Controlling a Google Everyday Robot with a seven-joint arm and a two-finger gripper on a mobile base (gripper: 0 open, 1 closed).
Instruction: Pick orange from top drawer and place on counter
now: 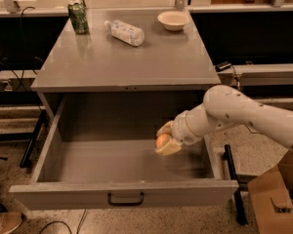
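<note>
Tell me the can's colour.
The can is green, clearest in the camera view. The gripper holds the orange in the drawer.

The white arm comes in from the right of the drawer, its thick rounded link sloping down and leftward over the drawer's right wall, and narrows to a ribbed wrist just inside that wall. The gripper sits at the wrist's end, inside the drawer toward its right side and about midway between its back and front, pointing mostly down and tilted left. Its two pale fingers stand one above the other, closed on the orange between them.
</note>
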